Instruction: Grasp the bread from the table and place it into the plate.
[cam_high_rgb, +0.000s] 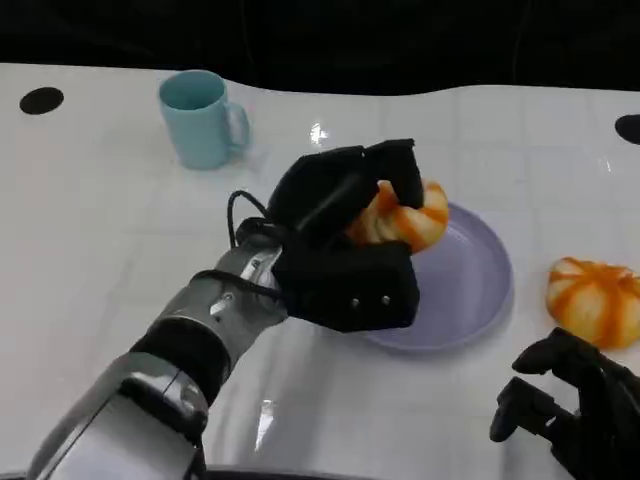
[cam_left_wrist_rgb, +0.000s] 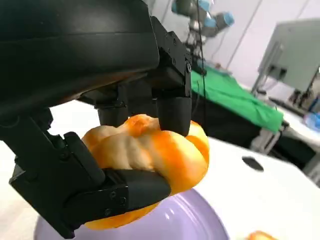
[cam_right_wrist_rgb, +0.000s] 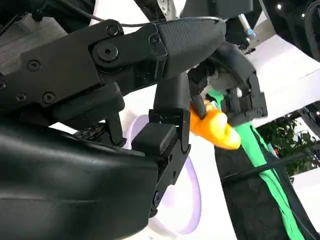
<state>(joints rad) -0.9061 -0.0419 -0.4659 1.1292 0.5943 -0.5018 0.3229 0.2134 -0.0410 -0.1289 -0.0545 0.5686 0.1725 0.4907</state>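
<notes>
Left hand (cam_high_rgb: 345, 235) grips bread (cam_high_rgb: 405, 215) over plate (cam_high_rgb: 470, 290).

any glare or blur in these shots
Head view: bright glare spots on the white table, and the mug is soft. Left wrist view: the bread in the left hand is sharp, the background room blurred. Right wrist view: the right hand looms dark and close.

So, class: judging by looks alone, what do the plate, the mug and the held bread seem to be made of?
Plate: probably glossy lilac plastic or glazed ceramic; it shows soft highlights.
Mug: pale blue, smooth, likely ceramic or plastic.
Bread in the left hand: shiny orange, cream-streaked lobes, possibly a plastic or foam replica.
</notes>
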